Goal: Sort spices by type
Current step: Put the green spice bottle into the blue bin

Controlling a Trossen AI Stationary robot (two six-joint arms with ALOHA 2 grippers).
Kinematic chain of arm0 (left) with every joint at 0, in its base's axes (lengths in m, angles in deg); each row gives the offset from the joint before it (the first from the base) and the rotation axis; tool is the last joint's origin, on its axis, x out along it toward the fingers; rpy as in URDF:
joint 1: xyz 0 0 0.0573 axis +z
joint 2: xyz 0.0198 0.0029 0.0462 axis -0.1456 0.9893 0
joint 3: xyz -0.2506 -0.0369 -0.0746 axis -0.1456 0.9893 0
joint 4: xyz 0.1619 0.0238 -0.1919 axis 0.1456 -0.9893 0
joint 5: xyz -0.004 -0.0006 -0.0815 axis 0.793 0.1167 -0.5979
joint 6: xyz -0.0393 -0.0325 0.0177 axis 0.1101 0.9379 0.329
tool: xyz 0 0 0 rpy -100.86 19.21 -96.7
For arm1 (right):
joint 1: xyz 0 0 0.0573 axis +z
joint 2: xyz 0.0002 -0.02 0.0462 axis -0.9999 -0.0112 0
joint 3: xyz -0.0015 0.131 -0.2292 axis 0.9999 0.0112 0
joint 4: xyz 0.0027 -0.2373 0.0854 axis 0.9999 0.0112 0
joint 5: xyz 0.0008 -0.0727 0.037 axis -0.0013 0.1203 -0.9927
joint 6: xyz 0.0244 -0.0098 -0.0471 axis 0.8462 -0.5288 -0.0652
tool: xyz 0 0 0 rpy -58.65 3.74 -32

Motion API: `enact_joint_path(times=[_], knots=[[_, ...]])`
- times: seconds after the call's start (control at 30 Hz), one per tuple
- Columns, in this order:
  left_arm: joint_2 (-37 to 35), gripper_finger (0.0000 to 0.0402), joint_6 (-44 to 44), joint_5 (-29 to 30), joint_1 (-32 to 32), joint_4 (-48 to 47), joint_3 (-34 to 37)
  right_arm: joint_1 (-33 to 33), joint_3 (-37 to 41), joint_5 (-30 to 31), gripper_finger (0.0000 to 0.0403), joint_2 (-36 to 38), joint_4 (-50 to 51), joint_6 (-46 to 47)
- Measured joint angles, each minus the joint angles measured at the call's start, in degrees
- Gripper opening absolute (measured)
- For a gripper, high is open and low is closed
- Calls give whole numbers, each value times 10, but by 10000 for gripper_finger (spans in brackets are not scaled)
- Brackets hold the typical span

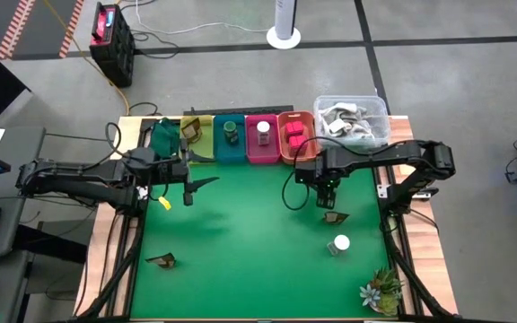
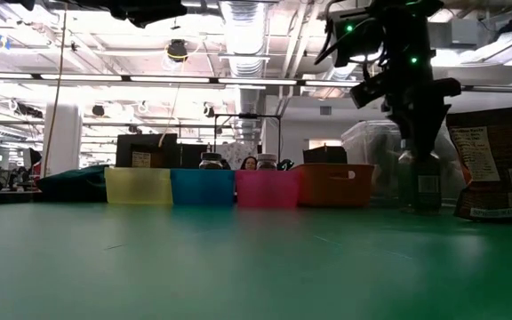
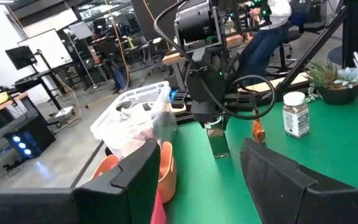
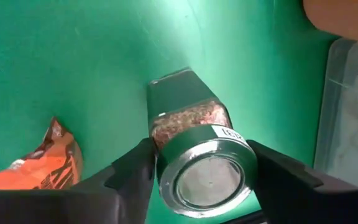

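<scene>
My right gripper (image 4: 204, 177) is shut on a dark green jar (image 4: 191, 134) of brown spice, near the table's far right, in front of the orange bin (image 1: 296, 154). A brown packet (image 1: 334, 216) and a white-capped jar (image 1: 339, 244) lie on the green mat nearer than it. Another brown packet (image 1: 162, 260) lies at the near left. My left gripper (image 1: 196, 186) hovers open over the mat's far left and holds nothing. The yellow bin (image 1: 196, 148), blue bin (image 1: 230, 149), pink bin (image 1: 263, 152) and orange bin hold a packet, a dark jar, a white-capped jar and red blocks. My right gripper pinches the dark green jar by its cap (image 4: 166, 163), one finger (image 4: 132, 177) on each side, coming from above and pointing down. The jar (image 2: 419, 182) stands upright below the fingers. Whether its base rests on the mat or is just above it, I cannot tell.
A clear tub (image 1: 353, 121) of grey-white pieces stands right of the bins at the far right corner. A spiky green plant (image 1: 382, 289) sits at the near right corner. A dark green bag (image 1: 162, 135) lies left of the yellow bin. The mat's middle (image 1: 249, 233) is bare.
</scene>
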Motion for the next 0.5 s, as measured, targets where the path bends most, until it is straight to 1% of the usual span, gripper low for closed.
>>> enact_joint_path(times=[0.1, 0.37, 0.5], knots=[[0, 210, 0, 0, 0, -6, 0, 0, 0, -1, 229, 0, -4, -3], [-1, 210, -23, 10, 0, -19, 0, 1, -18, -4, 229, -3, -52, -16], [-11, 210, -47, 16, 0, -77, 0, 1, -57, -4, 229, -7, -64, -29]])
